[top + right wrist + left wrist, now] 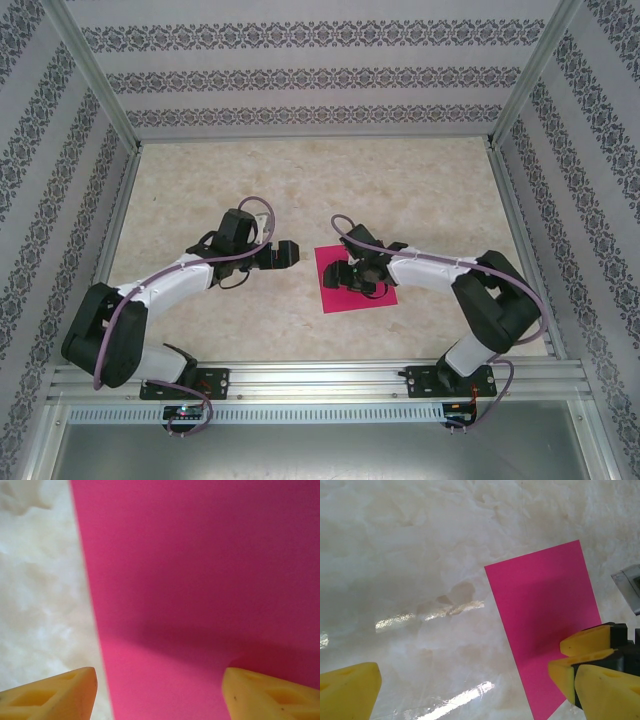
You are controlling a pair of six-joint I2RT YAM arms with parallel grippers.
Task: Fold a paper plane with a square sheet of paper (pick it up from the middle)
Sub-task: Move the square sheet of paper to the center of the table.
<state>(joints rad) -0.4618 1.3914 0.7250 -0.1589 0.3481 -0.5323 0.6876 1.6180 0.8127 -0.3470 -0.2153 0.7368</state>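
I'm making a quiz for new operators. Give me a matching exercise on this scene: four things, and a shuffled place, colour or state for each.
1 paper
2 left gripper
3 right gripper
4 table

a marbled beige
b open, over the paper
c magenta, lying flat
d open, beside the paper

Pairs: 1-c, 2-d, 3-b, 4-a
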